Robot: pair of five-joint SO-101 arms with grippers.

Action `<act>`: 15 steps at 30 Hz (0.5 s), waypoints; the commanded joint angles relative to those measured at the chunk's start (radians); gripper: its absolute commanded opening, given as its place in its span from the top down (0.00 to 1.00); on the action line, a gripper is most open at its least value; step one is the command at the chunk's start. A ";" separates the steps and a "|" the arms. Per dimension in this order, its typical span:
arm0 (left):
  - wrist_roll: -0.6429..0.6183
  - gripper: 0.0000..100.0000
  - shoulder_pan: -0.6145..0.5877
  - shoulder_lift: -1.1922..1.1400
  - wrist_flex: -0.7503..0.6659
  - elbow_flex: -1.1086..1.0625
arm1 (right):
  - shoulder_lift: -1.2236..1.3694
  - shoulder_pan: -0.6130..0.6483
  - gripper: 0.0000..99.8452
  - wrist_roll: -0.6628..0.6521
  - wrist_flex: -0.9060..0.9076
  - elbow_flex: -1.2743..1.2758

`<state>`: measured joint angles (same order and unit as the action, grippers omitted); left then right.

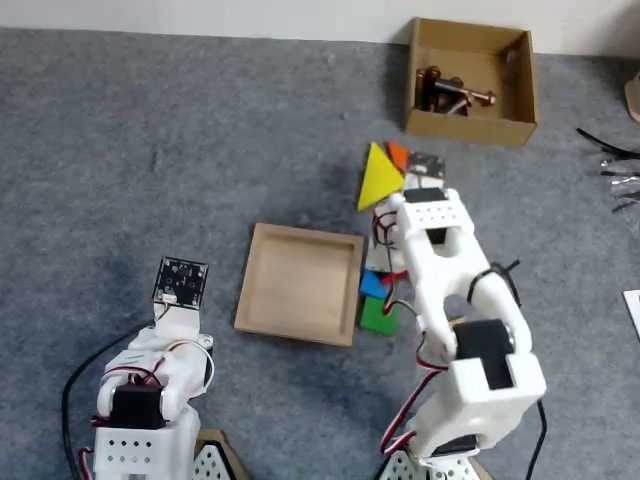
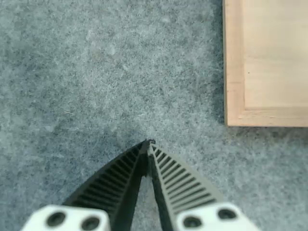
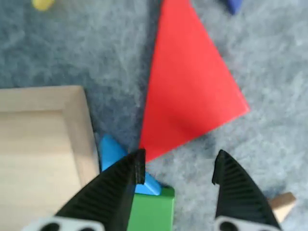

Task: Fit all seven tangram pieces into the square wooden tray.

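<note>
The right gripper [image 3: 180, 164] has its fingers [image 3: 120, 192] spread wide, with grey carpet [image 1: 130, 150] and the near edge of a red triangle [image 3: 187, 86] between them. That triangle lies flat on the carpet just beside the tray [image 3: 79, 130]. One fingertip overlaps the red triangle's lower corner and a blue piece [image 3: 111, 150] in the right wrist view; whether it touches either cannot be told. The blue piece sits against the tray's outer wall, and a green piece [image 3: 153, 211] lies just beside it, partly under the same finger. A dark blue piece [image 3: 234, 5] shows at the far side of the red triangle. In the high view a yellow triangle [image 1: 380, 177] and an orange piece [image 1: 398, 155] lie on the carpet beyond the tray's far right corner, near the right arm's wrist. The left gripper [image 2: 149, 143] is pinched together, its ribbed fingertips meeting with nothing between them. It hangs over bare carpet, near a corner of the tray but apart from it. A cardboard box [image 1: 470, 120] stands well behind the tray.
</note>
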<state>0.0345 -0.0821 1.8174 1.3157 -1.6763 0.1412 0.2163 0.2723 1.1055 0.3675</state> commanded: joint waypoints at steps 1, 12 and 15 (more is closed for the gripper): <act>0.009 0.99 -0.010 0.005 0.003 -0.019 | -0.022 -0.065 0.78 -0.037 -0.019 0.001; 0.009 0.99 -0.010 0.005 0.003 -0.019 | -0.024 -0.176 0.78 -0.133 0.030 -0.002; 0.009 0.99 -0.010 0.005 0.003 -0.019 | -0.031 -0.171 0.78 -0.198 0.091 -0.030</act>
<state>0.0345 -0.0821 1.8174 1.3157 -1.6763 0.1412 0.0522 0.1373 1.1454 0.3675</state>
